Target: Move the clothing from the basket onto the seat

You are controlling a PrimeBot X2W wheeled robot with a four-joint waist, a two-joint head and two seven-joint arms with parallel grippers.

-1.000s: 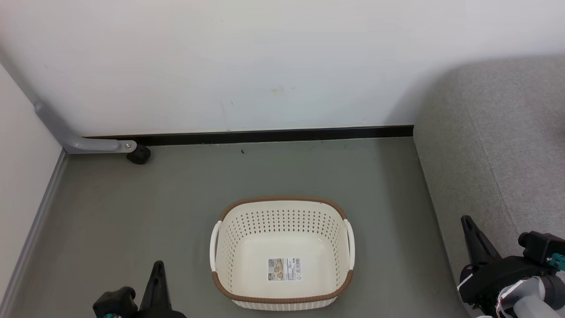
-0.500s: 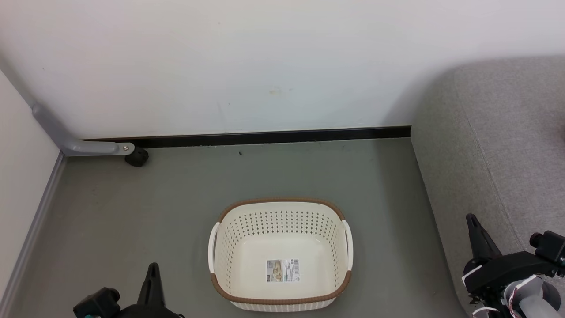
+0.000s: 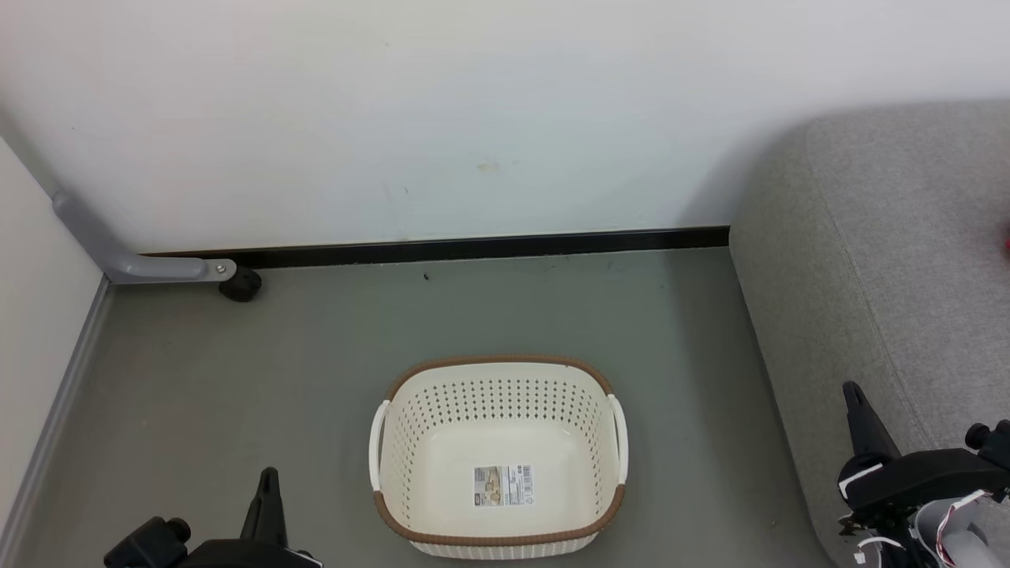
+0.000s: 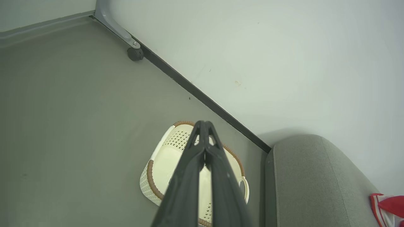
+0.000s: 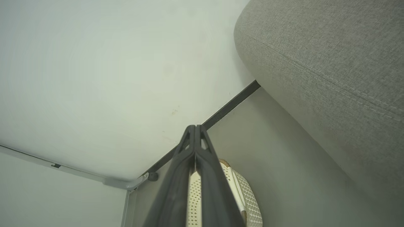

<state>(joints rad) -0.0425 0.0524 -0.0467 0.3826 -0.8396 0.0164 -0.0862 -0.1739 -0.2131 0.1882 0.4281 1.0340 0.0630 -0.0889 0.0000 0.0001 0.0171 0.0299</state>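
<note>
1. Walls (image 3: 442, 110): two, plain white, meeting in a corner at the left. One black baseboard (image 3: 473, 246) runs along the foot of the back wall.
2. Floor (image 3: 316, 355): one smooth grey-green stretch, the surface that carries the basket and the seat.
3. Seat (image 3: 892, 260): one, in light-grey fabric with a rounded corner and one stitched seam. It stands at the right against the back wall, near the basket but apart from it.
4. Basket (image 3: 497, 398): one, oval and cream-white, with perforated sides, a brown rim and two white handles (image 3: 377, 442). It stands upright on the floor in the middle foreground, its bottom showing bare plastic around the label.
5. Left gripper (image 4: 203, 124): one of two, hanging above the floor left of the basket. Its two dark fingers are pressed together at the tips and grip nothing.
6. Right gripper (image 5: 194, 127): the second, seen against the seat's front side, right of the basket. Its fingers likewise meet tip to tip and grip nothing.
7. Bar (image 3: 150, 268): one, grey and bent, coming down the corner and ending beside one black wheel (image 3: 239, 284).
8. Clothing (image 4: 389, 205): one red patch with white trim lying on the seat, cut off by the left wrist view's edge and well apart from the basket. How many garments it is cannot be told.
9. Label (image 3: 503, 484): one, paper, flat on the basket's bottom.
</note>
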